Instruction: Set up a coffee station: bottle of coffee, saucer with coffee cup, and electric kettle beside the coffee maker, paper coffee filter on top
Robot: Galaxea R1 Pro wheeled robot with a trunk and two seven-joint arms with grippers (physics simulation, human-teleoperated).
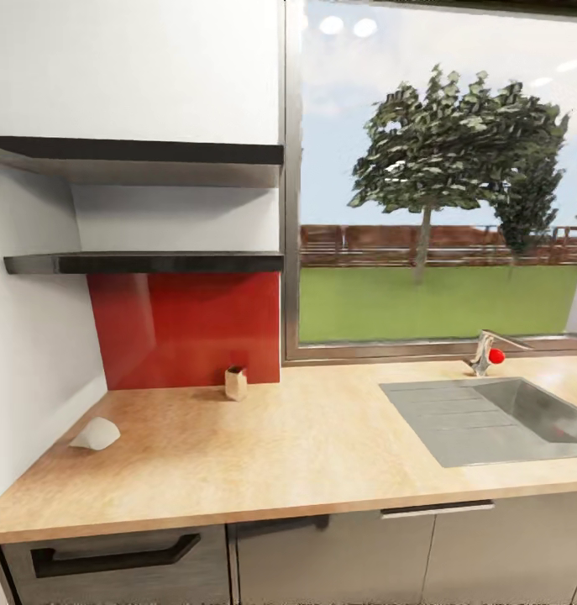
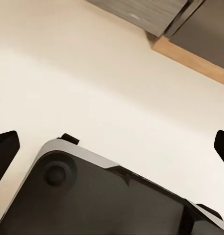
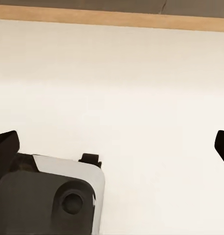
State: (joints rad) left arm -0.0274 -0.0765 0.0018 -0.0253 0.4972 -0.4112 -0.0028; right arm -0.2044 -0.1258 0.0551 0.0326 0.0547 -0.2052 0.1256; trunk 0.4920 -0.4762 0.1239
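On the one long wooden countertop [image 1: 305, 454] lie one pale paper coffee filter [image 1: 96, 434] and one small tan box. There is one steel sink [image 1: 490, 420] with one tap [image 1: 488, 351], two dark shelves [image 1: 145, 262], one window [image 1: 439, 185], and two handles.

Left gripper [image 2: 112, 147] and right gripper [image 3: 112, 144] hold fingers spread wide, grasping nothing.

Countertop [image 1: 322, 437] was beige wood-grain; filter [image 1: 96, 434] pale grey-white; shelf [image 1: 145, 262] dark grey; backsplash [image 1: 187, 328] red, centre-left.
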